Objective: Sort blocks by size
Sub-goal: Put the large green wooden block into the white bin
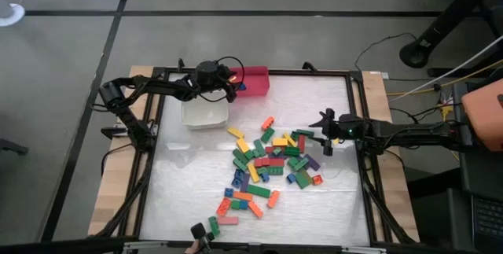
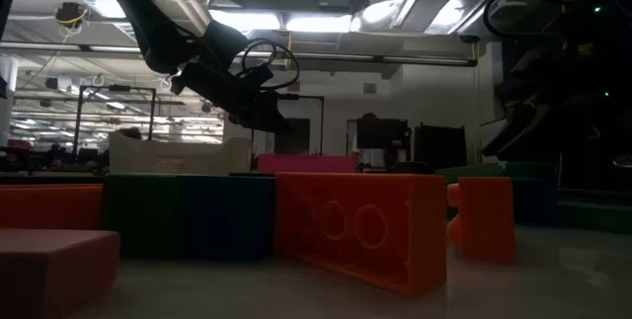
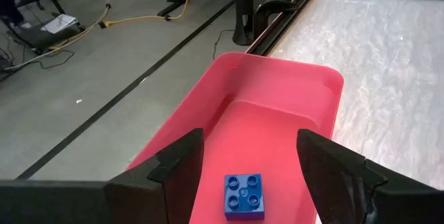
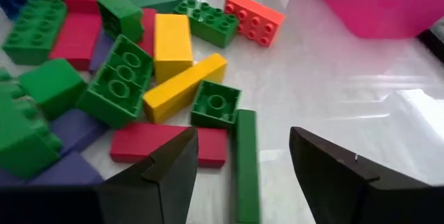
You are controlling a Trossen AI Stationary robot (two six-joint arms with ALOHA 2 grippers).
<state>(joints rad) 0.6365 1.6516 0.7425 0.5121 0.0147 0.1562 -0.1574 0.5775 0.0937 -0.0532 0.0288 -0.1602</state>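
Dozens of studded blocks point(image 1: 263, 167) lie scattered across the middle and lower middle of the high view, on the pale table surface point(image 1: 330, 104) inside a dark frame; red, green, blue, yellow, orange and purple pieces mix short squarish bricks with long bars. At the bottom of the low view, an orange brick point(image 2: 360, 225) lying on its side fills the foreground, with dark green and blue blocks to its left.

At the right of the high view, the right gripper point(image 1: 324, 128) sits at the right edge of the pile, its fingers spread and holding nothing. In its wrist view a long green bar point(image 4: 245, 165) lies between the two dark fingers, beside a small green square brick point(image 4: 216, 103), a yellow bar point(image 4: 184, 85) and a red bar point(image 4: 170, 144).

Farther back, at the upper middle of the high view, the left gripper point(image 1: 233, 87) hangs over the near end of the red bin point(image 1: 255, 81), with a white bin point(image 1: 206, 114) just below it in the frame. Its fingers also stand apart and empty. Its wrist view looks down into the red bin, where a single small blue square brick point(image 3: 243, 196) rests on the floor between the fingers.
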